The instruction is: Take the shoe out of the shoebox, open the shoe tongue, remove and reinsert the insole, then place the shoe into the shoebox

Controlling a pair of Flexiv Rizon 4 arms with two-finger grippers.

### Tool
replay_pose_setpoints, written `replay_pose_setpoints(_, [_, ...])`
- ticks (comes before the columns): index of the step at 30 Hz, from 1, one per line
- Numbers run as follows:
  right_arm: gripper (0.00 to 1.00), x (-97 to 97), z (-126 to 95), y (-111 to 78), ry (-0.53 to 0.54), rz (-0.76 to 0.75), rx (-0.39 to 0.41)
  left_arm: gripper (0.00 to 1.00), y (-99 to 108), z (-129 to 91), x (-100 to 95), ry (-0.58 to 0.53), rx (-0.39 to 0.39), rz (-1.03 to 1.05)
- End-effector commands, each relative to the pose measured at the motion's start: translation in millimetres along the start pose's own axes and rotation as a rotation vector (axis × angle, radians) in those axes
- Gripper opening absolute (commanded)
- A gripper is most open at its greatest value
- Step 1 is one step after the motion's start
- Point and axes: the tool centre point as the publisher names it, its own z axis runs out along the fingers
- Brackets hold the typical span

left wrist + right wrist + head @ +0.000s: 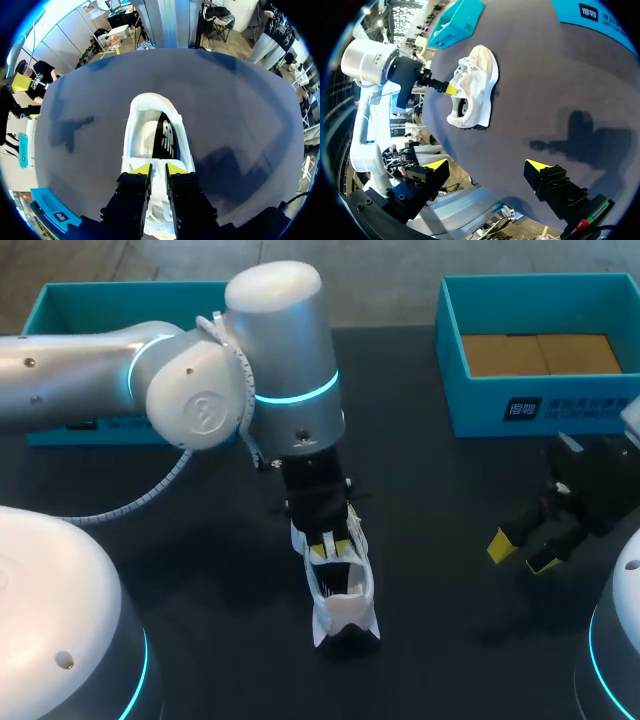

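Your left claw (159,169) is pinched nearly together on the tongue (158,200) of the shoe (145,135). The shoe stands on the desk (240,125), well apart from the shoebox (455,390). Your right claw (487,165) hangs spread apart, off to the shoe's side. Expect a light shoe with a soft, floppy upper, so brace it at the stiffer heel (152,102) while you lift the tongue.

Printed label (565,408) on shoebox (478,390) front

The dark table (450,540) carries a white shoe (345,595) near its middle, resting on its sole. Two teal boxes sit at the far edge, the left box (60,300) and the right box (540,410), both well apart from the shoe.
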Motion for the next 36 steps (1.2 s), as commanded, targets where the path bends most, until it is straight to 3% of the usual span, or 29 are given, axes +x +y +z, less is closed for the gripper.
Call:
replay_pose_setpoints(1, [1.00,0.5,1,-1.0,-0.003,0.002,-0.001,0.17,2,12,-4.5,0.012,0.012,-0.001])
replay_pose_setpoints(9, [1.00,0.5,1,-1.0,-0.003,0.002,-0.001,0.19,7,-13,-6.1,-0.026,-0.015,-0.002])
replay_pose_setpoints(16, [1.00,0.5,1,-1.0,-0.003,0.002,-0.001,0.20,5,10,-3.5,0.014,0.012,-0.015])
replay_pose_setpoints(20, [1.00,0.5,1,-1.0,-0.003,0.002,-0.001,0.20,3,13,-0.9,0.018,0.019,-0.021])
replay_pose_setpoints(31, [1.00,0.5,1,-1.0,-0.003,0.002,-0.001,0.22,-1,-42,2.6,-0.058,-0.022,-0.118])
replay_pose_setpoints(36, [1.00,0.5,1,-1.0,-0.003,0.002,-0.001,0.31,-10,-61,6.8,-0.065,-0.028,-0.260])
